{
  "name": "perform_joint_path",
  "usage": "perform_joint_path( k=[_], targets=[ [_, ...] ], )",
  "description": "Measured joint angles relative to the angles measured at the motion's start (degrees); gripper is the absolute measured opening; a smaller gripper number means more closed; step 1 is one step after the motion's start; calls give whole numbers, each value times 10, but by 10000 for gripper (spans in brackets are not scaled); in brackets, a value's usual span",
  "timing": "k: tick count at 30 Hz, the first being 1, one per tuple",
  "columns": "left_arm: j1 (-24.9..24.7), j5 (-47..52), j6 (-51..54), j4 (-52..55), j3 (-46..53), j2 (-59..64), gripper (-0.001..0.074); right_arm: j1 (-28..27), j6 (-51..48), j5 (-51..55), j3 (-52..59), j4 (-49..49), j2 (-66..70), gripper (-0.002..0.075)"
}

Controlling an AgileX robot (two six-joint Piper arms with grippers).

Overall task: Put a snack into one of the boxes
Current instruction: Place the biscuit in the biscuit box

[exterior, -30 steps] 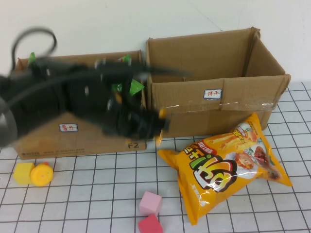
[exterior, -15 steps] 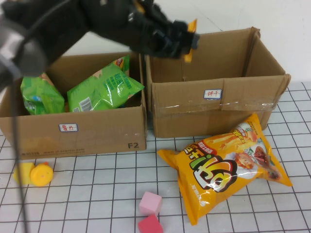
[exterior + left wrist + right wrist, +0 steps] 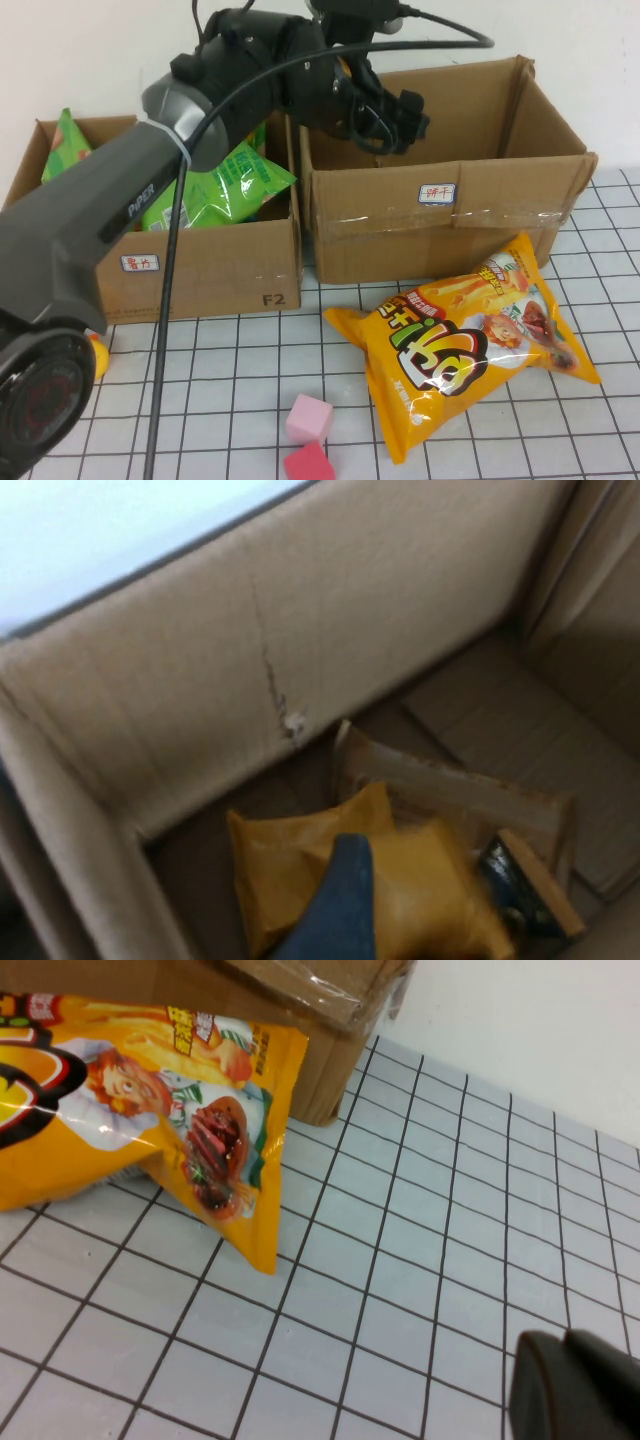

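Observation:
A large orange snack bag point(image 3: 470, 335) lies flat on the table in front of the right cardboard box point(image 3: 450, 215); it also shows in the right wrist view point(image 3: 130, 1090). My left gripper point(image 3: 398, 112) reaches down into the right box. In the left wrist view the left gripper point(image 3: 522, 880) is right beside a small yellow snack bag point(image 3: 410, 880) low inside the box; it is open and does not hold the bag. My right gripper point(image 3: 575, 1392) is shut and empty above the table, to the right of the large bag.
The left cardboard box point(image 3: 200, 270) holds green snack bags point(image 3: 215, 185). Two pink cubes point(image 3: 309, 418) sit near the front edge. A yellow toy point(image 3: 97, 352) lies at the left, partly behind my left arm.
My left arm has swung from in front of the left box, up over the boxes, and down into the right box. The large orange bag has not moved.

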Motion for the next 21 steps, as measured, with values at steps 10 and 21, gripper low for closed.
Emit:
perform_joint_path(
  k=[10,21],
  targets=[
    [0,139,16,41,-71,-13,477,0,0,-9,9,0,0,0],
    [0,311,39,62,-125,-81,9,0,0,-1,9,31,0,0]
  ],
)
